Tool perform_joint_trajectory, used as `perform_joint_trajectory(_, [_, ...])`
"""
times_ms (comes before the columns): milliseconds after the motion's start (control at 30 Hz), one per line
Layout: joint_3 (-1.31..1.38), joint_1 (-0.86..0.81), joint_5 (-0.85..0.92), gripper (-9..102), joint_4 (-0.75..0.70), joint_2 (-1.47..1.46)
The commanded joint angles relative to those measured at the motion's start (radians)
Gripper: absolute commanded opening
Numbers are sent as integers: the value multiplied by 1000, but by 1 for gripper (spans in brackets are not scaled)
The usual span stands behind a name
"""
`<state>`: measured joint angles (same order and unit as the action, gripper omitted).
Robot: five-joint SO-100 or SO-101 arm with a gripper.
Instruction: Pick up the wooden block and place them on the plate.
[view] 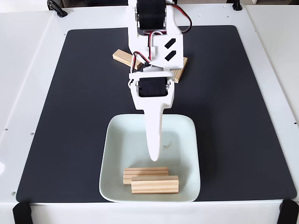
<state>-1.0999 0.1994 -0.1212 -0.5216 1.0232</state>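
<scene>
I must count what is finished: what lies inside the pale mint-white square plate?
Two pale wooden blocks lie inside the plate, near its front edge. The gripper covers some of the glaze.

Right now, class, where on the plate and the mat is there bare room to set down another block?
The plate is bare from its far rim down to the two blocks at its near rim, though the gripper hangs over it. The black mat is bare on both sides. It is crowded behind the arm, where two more blocks lie.

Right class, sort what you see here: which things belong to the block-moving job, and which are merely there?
Part of the job:
- two wooden blocks on the plate
- two more blocks on the mat behind the arm
- gripper above the plate

Merely there:
- black mat
- white table
</scene>
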Motion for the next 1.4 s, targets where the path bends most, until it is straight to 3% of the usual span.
perform_joint_trajectory(0, [-144,-3,3,35,-8,225])
perform_joint_trajectory(133, [-391,-11,5,22,-8,443])
perform_joint_trajectory(300, [-698,-14,6,-2,-8,719])
perform_joint_trajectory(700, [-1282,35,310,0,-17,1184])
perform_joint_trajectory(767, [-1295,55,402,0,-89,1220])
perform_joint_trajectory(900, [-1190,120,574,0,-365,1221])
perform_joint_trajectory(1067, [-1023,209,669,0,-653,1163])
perform_joint_trajectory(1367, [-956,256,681,0,-699,996])
